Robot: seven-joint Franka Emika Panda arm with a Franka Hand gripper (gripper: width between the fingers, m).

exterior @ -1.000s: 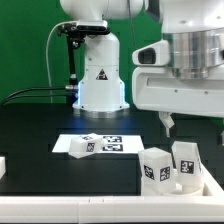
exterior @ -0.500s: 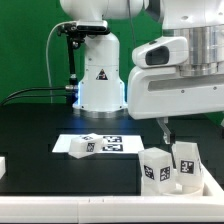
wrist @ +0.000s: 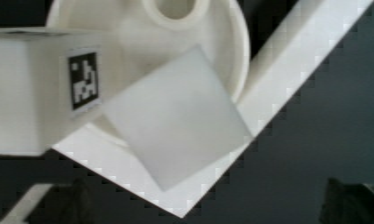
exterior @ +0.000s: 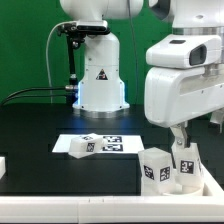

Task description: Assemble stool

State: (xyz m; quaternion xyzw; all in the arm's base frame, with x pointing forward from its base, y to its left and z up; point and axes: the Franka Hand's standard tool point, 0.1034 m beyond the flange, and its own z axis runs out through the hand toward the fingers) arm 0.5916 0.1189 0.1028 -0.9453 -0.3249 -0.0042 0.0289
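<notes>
The gripper [exterior: 183, 138] hangs low at the exterior view's right, its fingers right at the top of one upright stool leg [exterior: 187, 166] — they stand wide open and grip nothing. A second leg [exterior: 154, 167] stands just beside it, and the wrist view shows the round seat [wrist: 166, 28] close behind tagged white blocks. A third leg [exterior: 82, 146] lies well apart — on the marker board [exterior: 120, 146], at its end toward the exterior view's left.
</notes>
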